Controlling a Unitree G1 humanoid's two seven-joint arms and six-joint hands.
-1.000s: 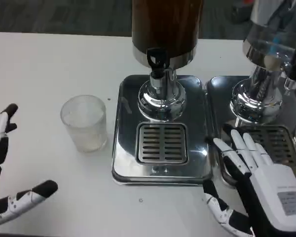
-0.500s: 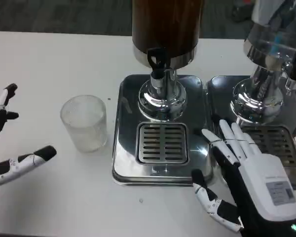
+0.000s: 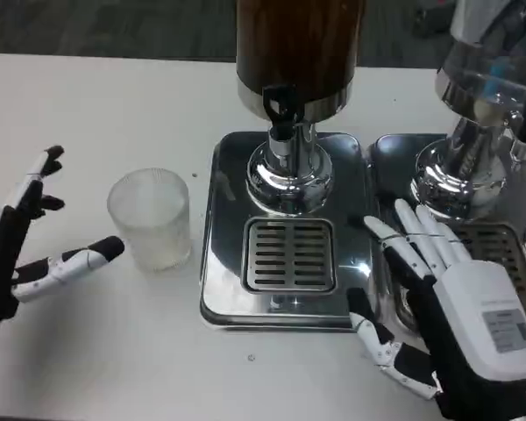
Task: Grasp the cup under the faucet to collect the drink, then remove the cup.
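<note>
A clear ribbed cup (image 3: 150, 217) stands upright on the white table, left of the drip tray (image 3: 285, 232). It looks to hold no drink. The dark drink dispenser (image 3: 296, 53) rises above the tray, its black faucet handle (image 3: 278, 103) over the slotted grate (image 3: 290, 254). My left hand (image 3: 31, 241) is just left of the cup with fingers spread, a fingertip close to the cup's side but apart from it. My right hand (image 3: 447, 311) hovers over the tray's right edge, fingers spread, holding nothing.
A second dispenser (image 3: 486, 105) with its own tray (image 3: 500, 246) stands at the right, partly under my right hand. White table (image 3: 96, 105) stretches to the left and behind the cup.
My left hand has moved right and down towards the cup. My right hand has shifted slightly forward beside the tray. The cup has not moved.
</note>
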